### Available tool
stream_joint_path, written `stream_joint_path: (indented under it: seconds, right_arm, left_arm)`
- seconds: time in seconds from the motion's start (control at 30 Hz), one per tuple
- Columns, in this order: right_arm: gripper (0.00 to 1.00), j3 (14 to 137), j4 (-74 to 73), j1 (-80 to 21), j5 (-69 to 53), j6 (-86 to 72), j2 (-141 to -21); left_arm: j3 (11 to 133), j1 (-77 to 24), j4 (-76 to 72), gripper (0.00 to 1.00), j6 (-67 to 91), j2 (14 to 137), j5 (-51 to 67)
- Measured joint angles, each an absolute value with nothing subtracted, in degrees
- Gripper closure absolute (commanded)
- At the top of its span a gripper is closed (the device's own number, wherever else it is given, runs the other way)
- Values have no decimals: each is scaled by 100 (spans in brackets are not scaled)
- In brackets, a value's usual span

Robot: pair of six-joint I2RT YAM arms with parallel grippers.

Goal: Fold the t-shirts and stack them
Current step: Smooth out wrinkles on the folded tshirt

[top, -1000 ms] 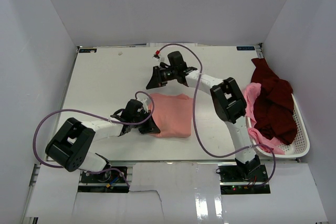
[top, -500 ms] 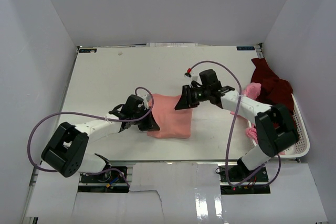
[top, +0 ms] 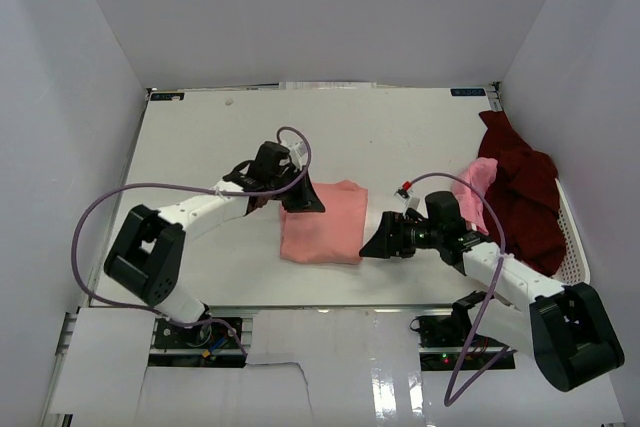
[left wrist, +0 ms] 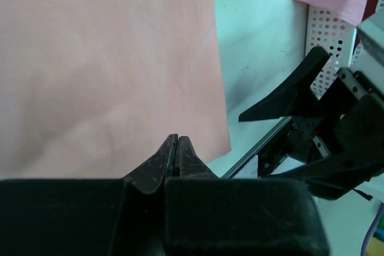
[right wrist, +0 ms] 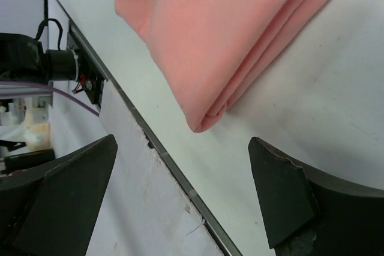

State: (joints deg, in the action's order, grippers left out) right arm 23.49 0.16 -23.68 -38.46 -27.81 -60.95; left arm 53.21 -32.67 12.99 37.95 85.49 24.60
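The salmon-pink t-shirt [top: 322, 225] lies folded in the middle of the bench [top: 200, 147], towards its near edge. The maroon t-shirt [top: 520, 197] and the lighter pink t-shirt [top: 480, 182] are heaped in the white basket [top: 572, 247] at the right.

The right gripper [top: 372, 243] sits low just right of the folded shirt's near right corner. Its jaws are spread wide and the layered corner shows between them in the wrist view. The likely trouble is at that corner. If the jaws close too high they would probably take only the upper layers and the fold would peel open. If they come in too flat they could shove the cloth and bunch it. The bench's near edge is close, so a pull that way might drag the shirt over it.

The left gripper [top: 308, 199] is over the shirt's far left corner with its jaws pressed together and no cloth visible between them. If its tips bear on the cloth, a sideways move could skew the fold.

Hard to tell:
- whether those tips touch the shirt at all
- the corner beneath them, which is hidden from above
- how the basket shirts are tangled, since the maroon one covers much of the pink
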Motion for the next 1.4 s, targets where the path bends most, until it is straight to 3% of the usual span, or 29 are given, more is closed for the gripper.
stream_joint_path:
  seconds: [0.2, 0.3, 0.4, 0.53, 1.4]
  right_arm:
    - [5, 1535, 1033, -2364, -4222, -3256, -6029]
    - [14, 1507, 1590, -2364, -4353, -3350, -6259]
    - [37, 1446, 2180, -2364, -4458, -3433, -6530]
    - [92, 1398, 2569, -2364, -4525, -3459, -6855]
    - [92, 1457, 4595, -2644, -5092, -4407, -8525]
  left_arm:
    - [6080, -3227, 1151, 92, 3732, 9859, 2801]
    - [6407, -3203, 1127, 92, 3697, 10191, 2923]
    - [6635, -3199, 1061, 91, 3684, 10333, 3000]
    - [6737, -3188, 1026, 91, 3677, 10337, 3050]
    - [7328, -3312, 1138, 90, 3481, 10750, 3573]
